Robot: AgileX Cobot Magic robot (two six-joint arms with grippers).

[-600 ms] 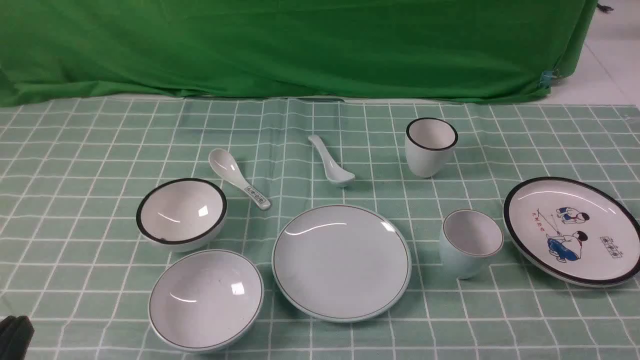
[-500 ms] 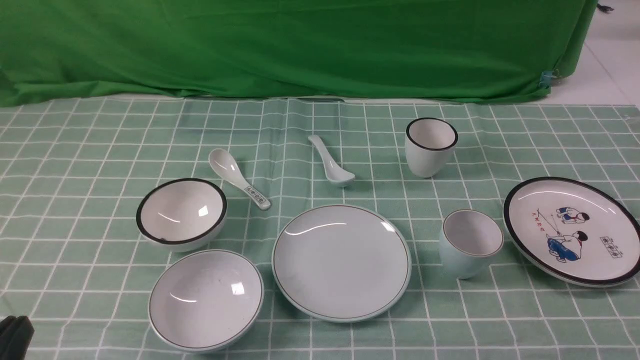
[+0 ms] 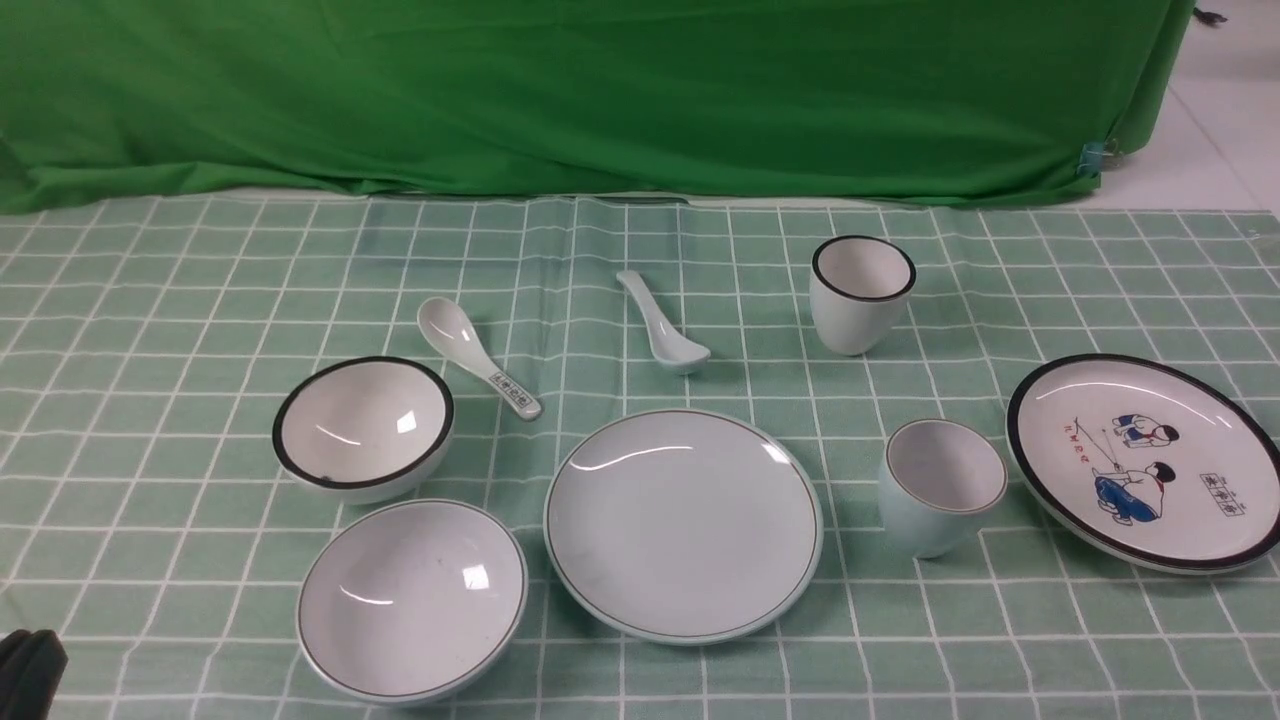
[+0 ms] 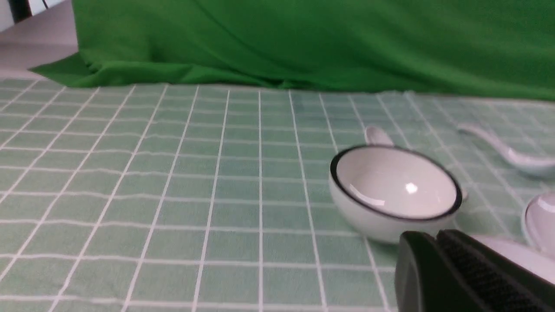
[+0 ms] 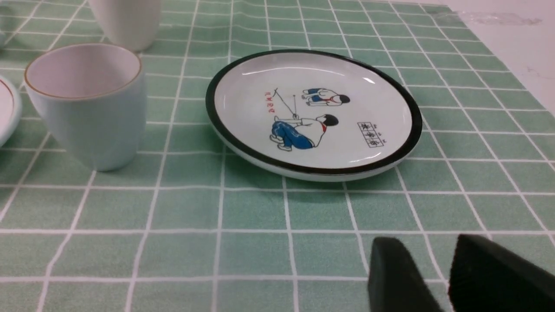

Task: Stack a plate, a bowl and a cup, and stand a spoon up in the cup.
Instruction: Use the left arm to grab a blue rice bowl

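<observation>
The pale blue-green plate [image 3: 683, 525] lies at the front middle of the cloth. The shallow pale bowl [image 3: 412, 598] sits to its left. The pale handleless cup [image 3: 940, 485] stands to its right and shows in the right wrist view [image 5: 86, 99]. The plain spoon [image 3: 662, 325] lies behind the plate, bowl end nearest it. My left gripper [image 4: 435, 236] is shut and empty, low by the front left corner [image 3: 25, 670], near the bowls. My right gripper [image 5: 427, 249] is a little open and empty, low over bare cloth in front of the cartoon plate. It is out of the front view.
A black-rimmed white bowl [image 3: 363, 425] and a patterned-handle spoon [image 3: 478, 358] lie at the left. A black-rimmed white cup [image 3: 860, 293] stands at the back right. A cartoon plate [image 3: 1145, 460] lies at the far right. A green curtain [image 3: 600, 90] hangs behind.
</observation>
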